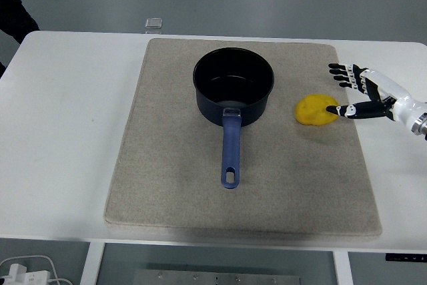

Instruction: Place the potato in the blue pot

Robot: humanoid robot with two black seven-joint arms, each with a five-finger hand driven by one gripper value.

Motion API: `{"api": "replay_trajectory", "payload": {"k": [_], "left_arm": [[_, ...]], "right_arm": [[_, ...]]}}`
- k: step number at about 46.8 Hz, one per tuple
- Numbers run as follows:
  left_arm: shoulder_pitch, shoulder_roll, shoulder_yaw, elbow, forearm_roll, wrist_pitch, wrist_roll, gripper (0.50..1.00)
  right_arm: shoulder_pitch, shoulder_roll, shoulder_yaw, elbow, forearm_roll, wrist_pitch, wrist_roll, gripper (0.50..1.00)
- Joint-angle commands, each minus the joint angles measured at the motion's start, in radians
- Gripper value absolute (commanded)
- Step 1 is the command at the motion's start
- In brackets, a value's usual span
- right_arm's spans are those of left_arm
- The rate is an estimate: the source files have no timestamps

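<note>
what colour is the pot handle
Blue, lighter than the dark pot body; the long pot handle shows clearly in the head view.

The robot's right hand (pixel 363 91) shows five slim black fingers (pixel 339 68) banded with white segments at the joints, on a white-shelled palm and back. The wrist narrows to a silver metal ring at the picture's edge. A person's dark sleeve (pixel 12 15) shows at the upper left corner.

My right hand (pixel 363 91) shows whole, but its forearm is cut off at the frame's three o'clock edge. At ten o'clock a person's dark sleeve (pixel 13 15) is clipped by the edge. At seven o'clock white cables (pixel 27 268) run off-frame.
</note>
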Motion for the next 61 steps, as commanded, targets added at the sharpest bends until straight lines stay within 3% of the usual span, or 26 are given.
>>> {"api": "replay_trajectory", "payload": {"k": [1,32,52,56,61], "left_arm": [[0.000,0.000,0.001,0.001,0.000,0.000,0.000,0.996],[0.002,0.000,0.000,0.003,0.000,0.000,0.000,0.996],[0.002,0.000,0.001,0.003,0.000,0.000,0.000,0.996],[0.002,0.000,0.001,0.003,0.000,0.000,0.000,0.996],[0.002,0.000,0.000,0.003,0.000,0.000,0.000,0.996]], "right_arm": [[0.001,0.017,-0.003,-0.003,0.000,-0.005,0.000,0.928],[-0.037,0.106,-0.006,-0.047,-0.003,-0.049,0.000,0.924],[-0.053,0.109,-0.020,-0.058,-0.023,-0.067,0.000,0.905],[-0.054,0.110,-0.020,-0.069,-0.023,-0.066,0.000,0.875],[-0.059,0.112,-0.020,-0.070,-0.024,-0.066,-0.002,0.795]]}}
